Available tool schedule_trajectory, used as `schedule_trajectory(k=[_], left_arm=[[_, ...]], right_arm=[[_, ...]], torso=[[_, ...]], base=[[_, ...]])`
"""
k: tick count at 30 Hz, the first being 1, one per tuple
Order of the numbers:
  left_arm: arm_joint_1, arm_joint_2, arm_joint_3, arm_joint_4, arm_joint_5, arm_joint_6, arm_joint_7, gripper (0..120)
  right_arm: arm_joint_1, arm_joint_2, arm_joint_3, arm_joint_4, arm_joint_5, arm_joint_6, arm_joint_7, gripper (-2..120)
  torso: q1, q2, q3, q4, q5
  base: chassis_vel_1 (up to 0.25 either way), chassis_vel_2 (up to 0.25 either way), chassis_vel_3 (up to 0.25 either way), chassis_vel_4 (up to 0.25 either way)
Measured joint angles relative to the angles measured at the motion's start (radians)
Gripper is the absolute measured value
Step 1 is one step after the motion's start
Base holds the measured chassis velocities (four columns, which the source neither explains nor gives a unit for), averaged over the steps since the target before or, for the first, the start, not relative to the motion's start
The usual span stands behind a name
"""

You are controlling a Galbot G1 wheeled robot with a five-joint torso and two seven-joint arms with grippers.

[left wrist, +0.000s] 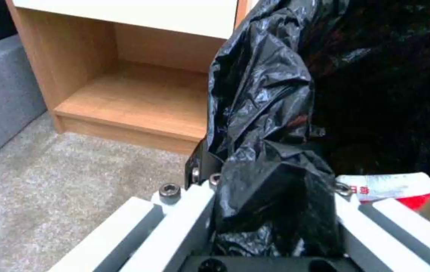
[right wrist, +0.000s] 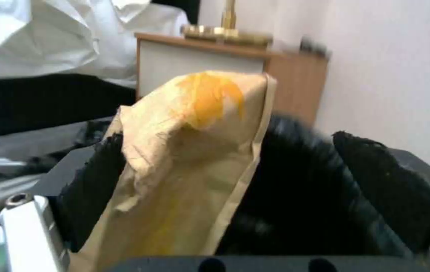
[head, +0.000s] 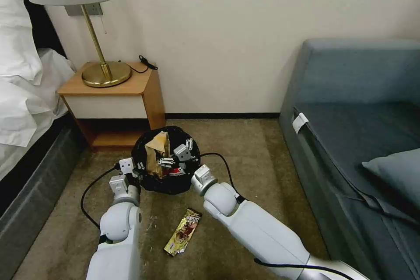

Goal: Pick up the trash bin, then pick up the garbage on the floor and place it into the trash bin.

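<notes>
Since the right hand (right wrist: 255,211) hangs spread with the tan paper wad (right wrist: 190,158) leaning on one pad over the trash bin (head: 168,186) at mid-frame, which the left hand (left wrist: 275,211) pinches by its liner, the wad may snag and spill.

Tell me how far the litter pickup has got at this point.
Partly done. The left tool is shut on the trash bin liner's rim, and a red-and-white packet already lies inside. In hand: the right tool, over the bin, has open jaws with the tan paper bag between them. Left: the gold-brown wrapper on the carpet.
</notes>
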Motion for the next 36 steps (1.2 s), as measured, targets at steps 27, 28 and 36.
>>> schedule_trajectory(k=[27, 28, 36], left_arm=[[-0.004, -0.003, -0.003, 0.006, 0.005, 0.003, -0.001, 1], [-0.004, -0.003, -0.003, 0.006, 0.005, 0.003, -0.001, 1], [-0.006, -0.003, -0.002, 0.009, 0.005, 0.002, -0.001, 1]], right_arm=[[0.511, -0.063, -0.298, 0.167, 1.024, -0.751, 0.554, 100], [0.511, -0.063, -0.298, 0.167, 1.024, -0.751, 0.554, 100], [0.509, -0.045, -0.308, 0.189, 1.065, -0.808, 0.632, 100]], torso=[[0.0, 0.0, 0.0, 0.0001, -0.0001], [0.0, 0.0, 0.0, 0.0001, -0.0001], [0.0, 0.0, 0.0, 0.0001, -0.0001]], base=[[0.0, 0.0, 0.0, 0.0], [0.0, 0.0, 0.0, 0.0], [0.0, 0.0, 0.0, 0.0]])
